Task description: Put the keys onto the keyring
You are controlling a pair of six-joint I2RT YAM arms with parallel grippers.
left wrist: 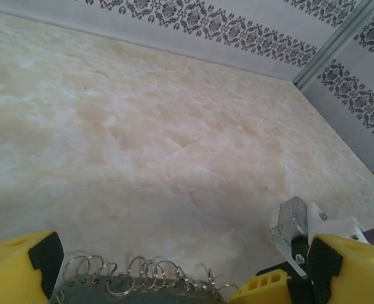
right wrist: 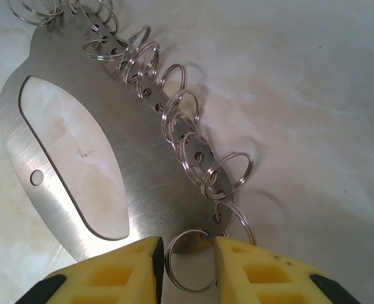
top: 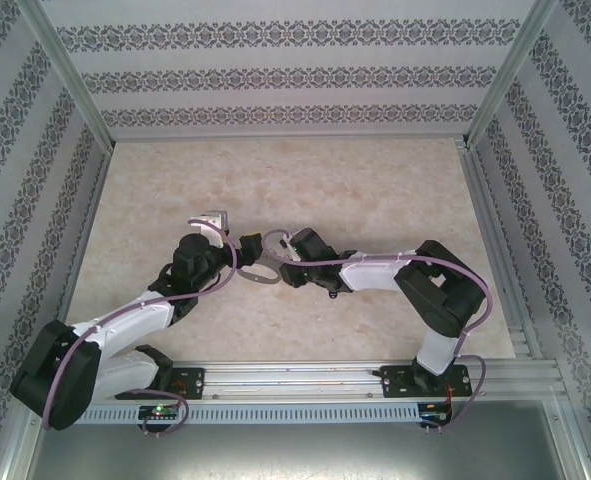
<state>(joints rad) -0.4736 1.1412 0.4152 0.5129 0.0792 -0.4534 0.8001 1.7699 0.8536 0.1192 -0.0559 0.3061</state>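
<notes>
Keyring: flat grey metal plate with a long cut-out and a row of split rings along one edge. It sits between the two arms, and it rests on the table.
Right gripper: fingers set close, with the end ring at the plate's near tip in the narrow gap. I judge it does not yet pinch the keyring there.
Left gripper: fingers spread wide, gripping nothing. The ringed edge lies across the gap, low toward the palm.
Long axis: runs away from the right fingers, up and leftward in the right wrist view, toward the left gripper.
Nearer arm: both are right at the plate (the top view has them almost nose to nose over it).
Next move, as a guess: the left fingers need to meet one ring square to the row, while the right gripper steadies the plate.
</notes>
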